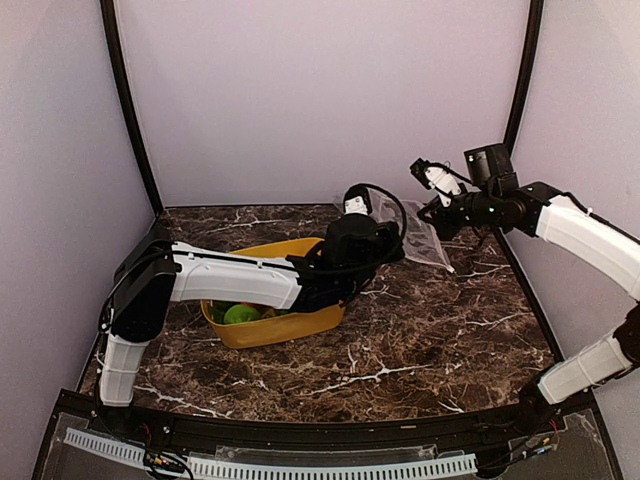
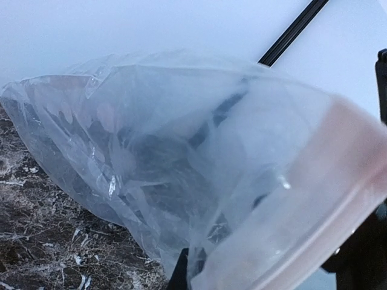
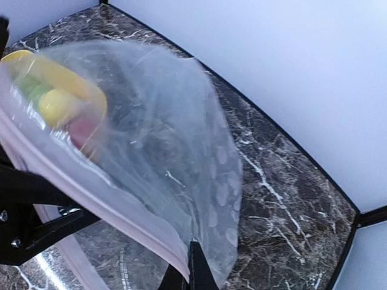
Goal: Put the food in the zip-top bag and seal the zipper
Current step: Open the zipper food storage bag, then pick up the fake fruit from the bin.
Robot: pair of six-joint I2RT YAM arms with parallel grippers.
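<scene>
The bag (image 1: 420,238) is just beyond the tub (image 1: 275,325). Expect it to be limp and slippery, so hold it only by the stiffer zipper (image 3: 109,202). Your right gripper (image 3: 195,266) looks pinched shut on that strip. The jaws of your left gripper (image 2: 181,272) are shut. The food (image 1: 240,313) sits in the tub.

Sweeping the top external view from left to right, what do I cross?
left arm's shoulder → yellow tub → zip-top bag → right arm's white forearm
</scene>
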